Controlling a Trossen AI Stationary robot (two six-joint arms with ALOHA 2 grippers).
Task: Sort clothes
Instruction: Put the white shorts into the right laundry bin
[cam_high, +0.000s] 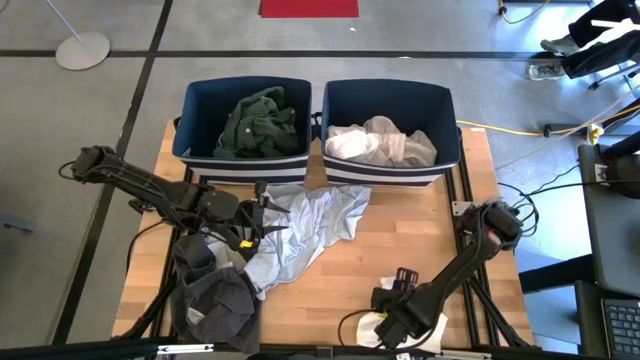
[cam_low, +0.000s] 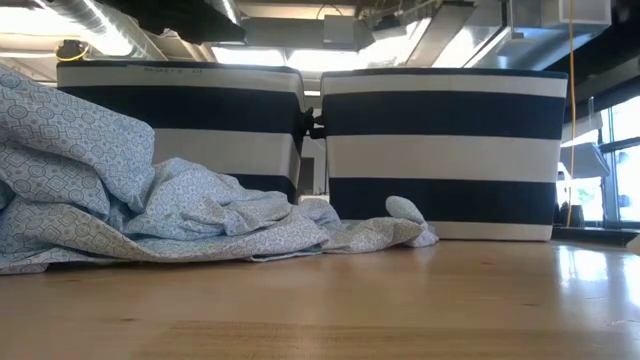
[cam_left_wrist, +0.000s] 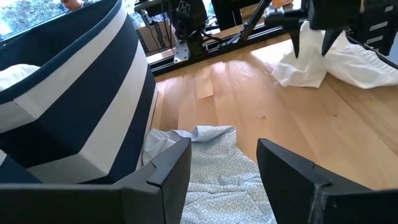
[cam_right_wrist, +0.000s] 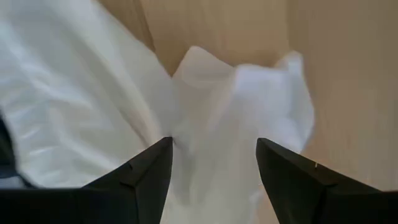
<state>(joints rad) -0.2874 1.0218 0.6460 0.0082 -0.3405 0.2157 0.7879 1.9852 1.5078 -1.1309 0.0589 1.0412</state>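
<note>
Right claw (cam_right_wrist: 211, 163) was spread, tips down over crumpled white cloth garment (cam_right_wrist: 205, 106) at desk (cam_high: 400, 240) front, lined up to pinch. Left claw (cam_left_wrist: 221, 165) was released above pale patterned shirt (cam_high: 310, 225).

A: What sits at the back of the wooden surface (cam_high: 400, 250)?

B: Two navy bins with white stripes, side by side and almost touching: the left bin (cam_high: 243, 165) and the right bin (cam_high: 392, 170).

A: And beyond the surface?

B: Grey floor with dark lines, a red mat (cam_high: 309, 8) at the far edge, a round white stand base (cam_high: 83, 49) to the far left, and a yellow cable (cam_high: 500, 130) on the right.
</note>
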